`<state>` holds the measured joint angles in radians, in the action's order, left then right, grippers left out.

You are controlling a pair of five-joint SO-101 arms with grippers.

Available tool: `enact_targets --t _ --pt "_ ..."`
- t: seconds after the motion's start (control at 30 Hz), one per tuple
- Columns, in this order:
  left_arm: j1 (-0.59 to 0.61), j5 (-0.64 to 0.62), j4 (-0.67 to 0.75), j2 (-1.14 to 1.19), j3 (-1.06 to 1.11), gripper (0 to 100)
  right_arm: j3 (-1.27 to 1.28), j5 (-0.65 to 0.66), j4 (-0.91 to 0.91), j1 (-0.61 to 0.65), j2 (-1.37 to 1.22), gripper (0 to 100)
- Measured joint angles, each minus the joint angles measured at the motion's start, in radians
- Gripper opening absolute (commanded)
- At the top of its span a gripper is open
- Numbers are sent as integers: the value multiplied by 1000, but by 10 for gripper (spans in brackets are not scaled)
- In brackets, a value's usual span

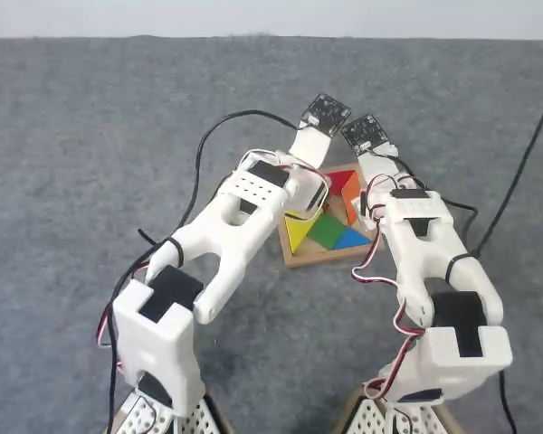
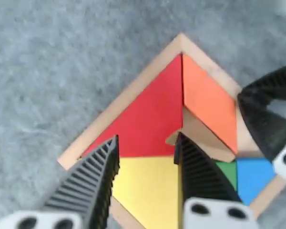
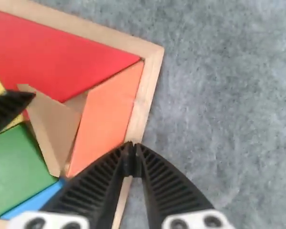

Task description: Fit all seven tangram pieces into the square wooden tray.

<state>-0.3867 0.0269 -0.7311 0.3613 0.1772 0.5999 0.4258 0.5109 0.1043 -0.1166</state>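
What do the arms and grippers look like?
The left arm and right arm are white shells with black motor blocks. A black cable loops off the left; red-white wires trail the right. The left gripper and right gripper have black ribbed fingers.

We see both arms crowding over the tray: the left pincer hangs spread above its middle, and the right pincer, tips together, sits at its rim. The grey bench around it lies open for approach.
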Motion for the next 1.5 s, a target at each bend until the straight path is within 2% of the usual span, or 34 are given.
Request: enact_targets --t 0.5,0.8,0.97,1.1,1.33,1.5 --pt "-15 17 6 129 -109 182 0 0 0 0 0 8" --pt "-15 57 -181 290 -373 181 0 -2 0 0 0 8" --pt "2 68 -241 273 -391 183 0 -2 0 0 0 8" --pt "37 64 -245 137 -256 183 0 -2 0 0 0 8" --pt "15 123 -78 -175 186 183 0 -2 0 0 0 8" --pt "-32 133 -66 -190 216 183 0 -2 0 0 0 8"
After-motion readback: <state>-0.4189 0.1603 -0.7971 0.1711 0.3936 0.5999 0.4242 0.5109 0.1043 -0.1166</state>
